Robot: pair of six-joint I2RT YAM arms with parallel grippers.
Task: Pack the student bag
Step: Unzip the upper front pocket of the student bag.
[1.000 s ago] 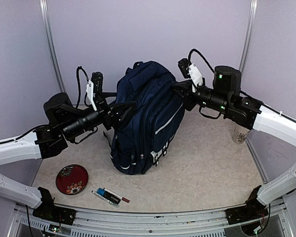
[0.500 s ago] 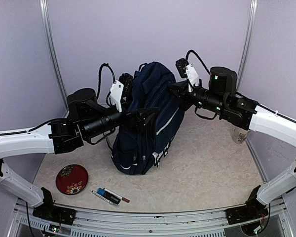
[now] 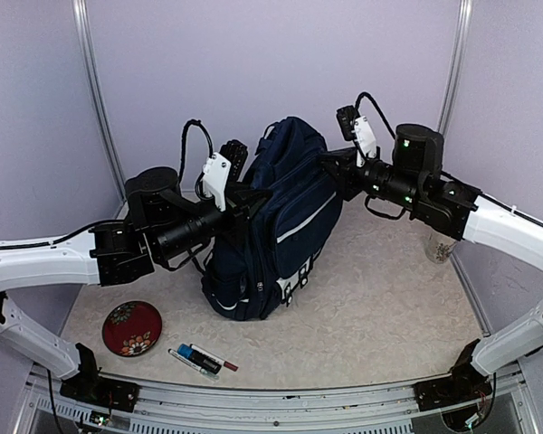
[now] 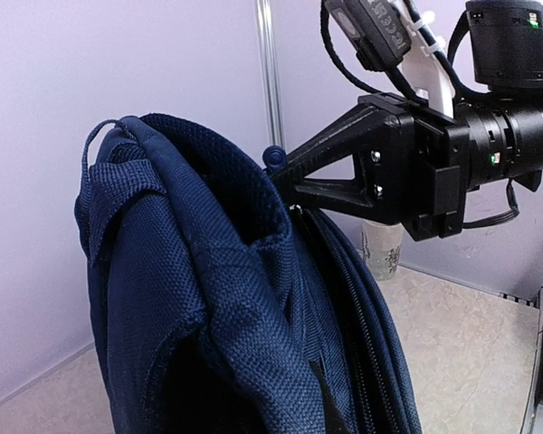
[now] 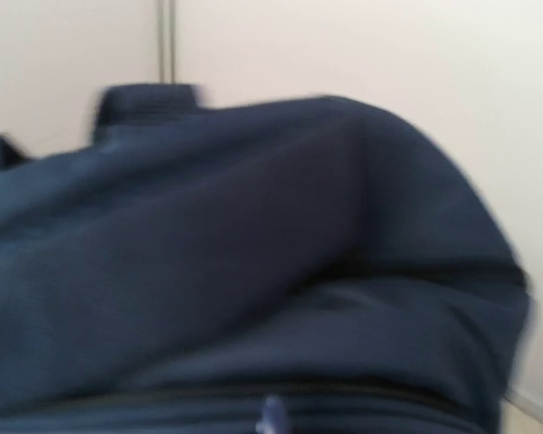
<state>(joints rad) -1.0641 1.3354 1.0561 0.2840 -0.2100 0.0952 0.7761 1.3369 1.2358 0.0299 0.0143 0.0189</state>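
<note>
The student bag (image 3: 285, 231), navy with thin white stripes, stands upright in the middle of the table. My left gripper (image 3: 253, 194) presses into its upper left side, its fingers drawn together on a fold of the fabric. In the left wrist view the bag (image 4: 190, 298) fills the lower left and hides my own fingers. My right gripper (image 3: 330, 165) is at the bag's top right. Seen from the left wrist, the right gripper (image 4: 285, 170) is shut to a point on a small round blue thing. The right wrist view is blurred bag cloth (image 5: 253, 253).
A red patterned dish (image 3: 131, 327) lies front left, with a few markers (image 3: 204, 360) beside it. A pale cup (image 3: 441, 246) stands by the right wall; the left wrist view shows the cup (image 4: 383, 249) behind the bag. Metal posts stand at the back corners.
My left arm has swung right and forward onto the bag, and its fingers, open before, have drawn together on the fabric. The bag's top and my right gripper have shifted slightly right.
</note>
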